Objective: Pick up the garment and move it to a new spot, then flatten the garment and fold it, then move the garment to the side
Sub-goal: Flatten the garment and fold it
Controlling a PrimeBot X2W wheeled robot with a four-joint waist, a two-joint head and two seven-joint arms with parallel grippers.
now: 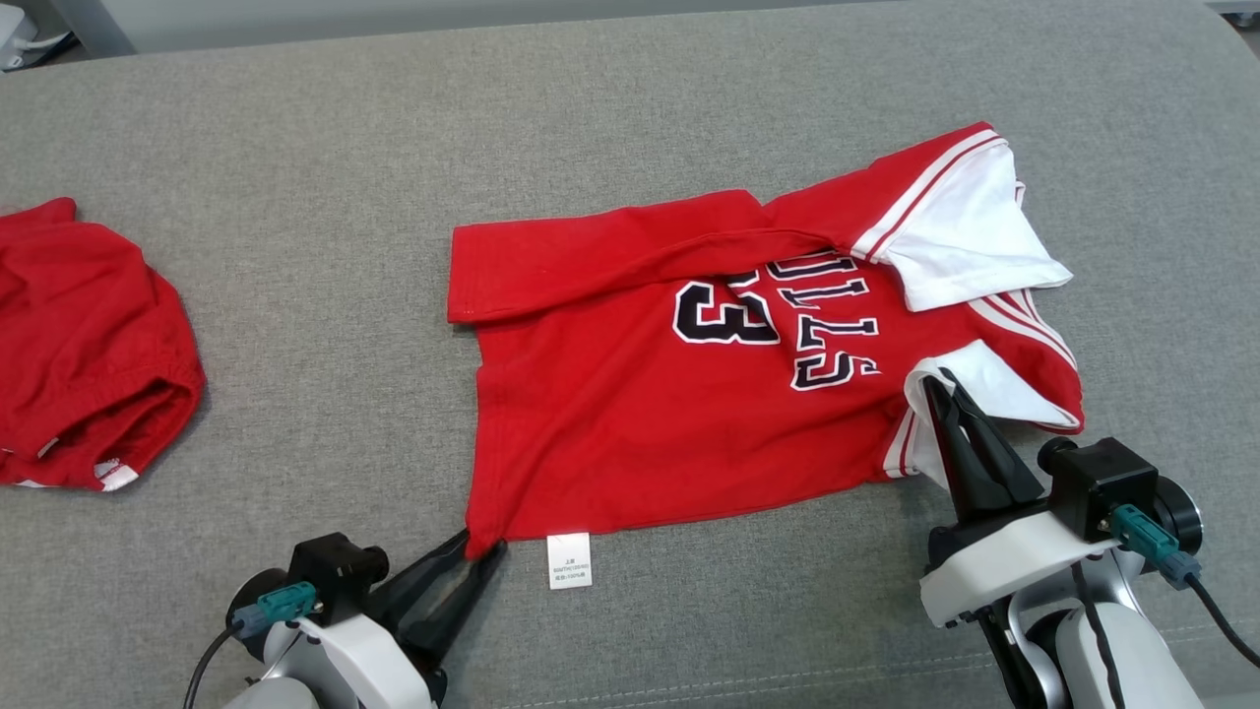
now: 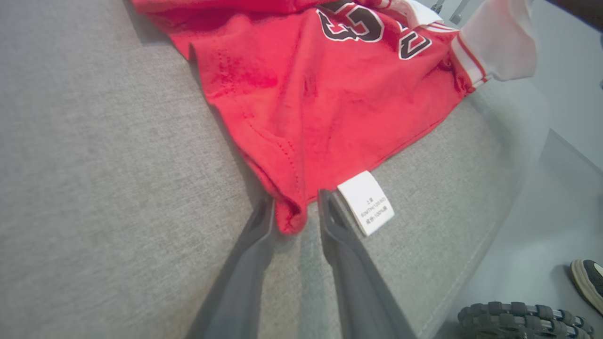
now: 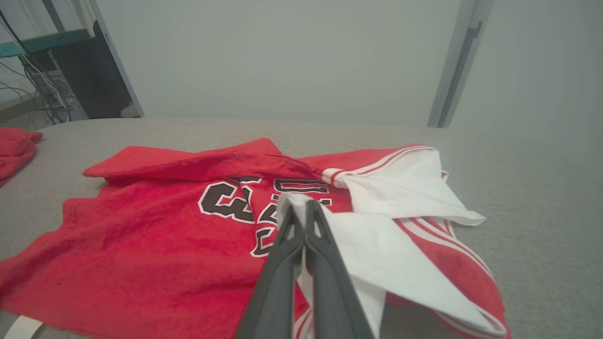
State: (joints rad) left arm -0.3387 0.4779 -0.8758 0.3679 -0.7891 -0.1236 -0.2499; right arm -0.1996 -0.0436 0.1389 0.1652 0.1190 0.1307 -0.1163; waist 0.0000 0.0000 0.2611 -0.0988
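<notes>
Black fingers of the left gripper [image 1: 484,551] stand apart astride the near hem corner of the shirt [image 1: 630,423], one on each side of the red point of cloth. The left wrist view shows no firm pinch on it. The right gripper [image 1: 940,386] has its fingers pressed together on the edge of the near white sleeve [image 1: 994,389], which rides slightly up at their tips. Outward from both, the shirt lies print-up in the middle of the grey cushion [image 1: 295,197], hem toward the robot's left and collar end toward its right, with a white label [image 1: 569,559] just beside the left fingers. Its body is mostly flat, but the far side is lapped over onto the chest and the far sleeve [image 1: 970,241] sits rumpled. By this look the placing is done and the flattening and folding are under way. A neat fold and the move to the side remain. Another red garment [image 1: 79,345] lies well apart at the left.
</notes>
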